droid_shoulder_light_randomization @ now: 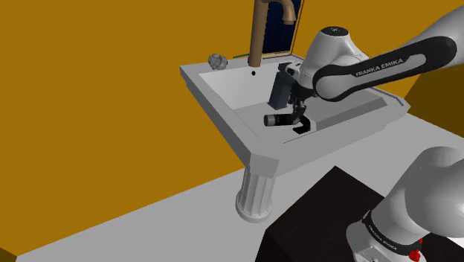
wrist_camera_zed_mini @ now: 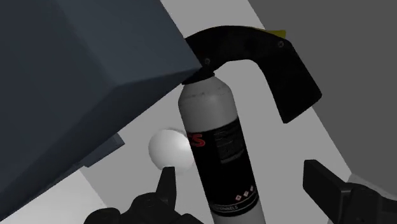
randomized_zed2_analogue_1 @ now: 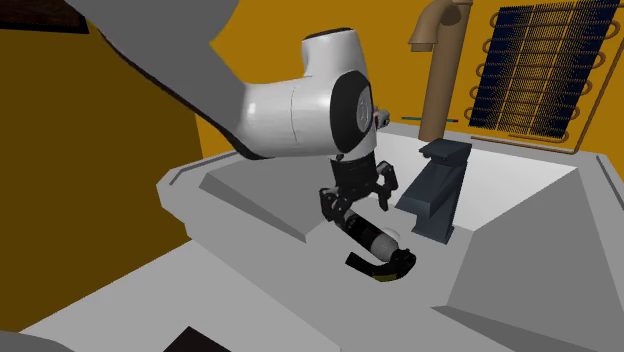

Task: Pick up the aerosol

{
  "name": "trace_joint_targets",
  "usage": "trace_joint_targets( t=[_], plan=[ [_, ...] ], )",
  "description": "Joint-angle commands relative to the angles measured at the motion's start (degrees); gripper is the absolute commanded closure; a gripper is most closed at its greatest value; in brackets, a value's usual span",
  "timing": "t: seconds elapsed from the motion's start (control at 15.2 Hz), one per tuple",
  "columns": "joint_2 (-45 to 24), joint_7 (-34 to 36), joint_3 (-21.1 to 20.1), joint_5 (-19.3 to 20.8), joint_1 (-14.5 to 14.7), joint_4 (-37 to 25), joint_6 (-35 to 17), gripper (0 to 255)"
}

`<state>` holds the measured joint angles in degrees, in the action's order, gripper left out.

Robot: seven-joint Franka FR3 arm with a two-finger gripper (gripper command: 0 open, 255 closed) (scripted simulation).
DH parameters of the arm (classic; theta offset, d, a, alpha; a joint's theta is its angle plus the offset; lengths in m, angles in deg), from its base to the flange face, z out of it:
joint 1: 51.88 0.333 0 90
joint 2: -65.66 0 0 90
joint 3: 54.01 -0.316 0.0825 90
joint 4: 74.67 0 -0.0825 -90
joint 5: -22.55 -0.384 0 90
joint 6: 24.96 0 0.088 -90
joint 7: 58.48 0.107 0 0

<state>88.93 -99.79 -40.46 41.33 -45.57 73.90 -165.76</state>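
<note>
1. Walls: orange wall [droid_shoulder_light_randomization: 97, 112] surfaces enclose the scene. A blue grille panel [randomized_zed2_analogue_1: 535, 65] is mounted behind the sink in the second exterior view.
2. Sink: a pale grey sink [droid_shoulder_light_randomization: 245, 93] stands on a fluted pedestal [droid_shoulder_light_randomization: 256, 195]. A brown faucet pipe [droid_shoulder_light_randomization: 257, 33] rises from its rear edge.
3. Arm: the white arm [droid_shoulder_light_randomization: 387, 63] extends from the dark stand [droid_shoulder_light_randomization: 312, 216] over the basin, with the hand pointing down into it.
4. Block: a dark grey block [randomized_zed2_analogue_1: 435, 195] stands in the basin, just beside the hand.
5. Aerosol: the aerosol [wrist_camera_zed_mini: 219, 140] lies on its side on the basin floor, next to the block. Its body is grey near the neck, with a black label band carrying red lettering. Its black trigger handle [wrist_camera_zed_mini: 267, 57] curves off the neck end, away from the hand.
6. Jaws: the jaws are open wide and lowered over the base end of the can. The can lies between the two fingers [wrist_camera_zed_mini: 327, 188]. One finger is close beside the can body; the other is clearly apart from it. Nothing is gripped.
7. Other item: a small crumpled grey object [droid_shoulder_light_randomization: 216, 60] rests on the sink's rear corner, well apart from the aerosol.
</note>
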Motion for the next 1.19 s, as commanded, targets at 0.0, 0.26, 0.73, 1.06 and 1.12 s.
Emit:
trace_joint_targets(
  t=[0.0, 0.26, 0.73, 1.06, 1.12],
  plan=[
    [-4.5, -3.3, 1.4, 1.3, 0.4, -0.5, -6.1, 0],
    [-7.8, -3.7, 1.8, 2.3, 0.3, 0.2, -10.6, 0],
    [-10.6, -2.7, 2.0, 3.3, -0.2, 1.4, -14.7, 255],
    [-10.7, -2.7, 2.0, 3.3, -0.2, 1.4, -14.7, 255],
    [-10.7, -2.7, 2.0, 3.3, -0.2, 1.4, -14.7, 255]
  ],
)
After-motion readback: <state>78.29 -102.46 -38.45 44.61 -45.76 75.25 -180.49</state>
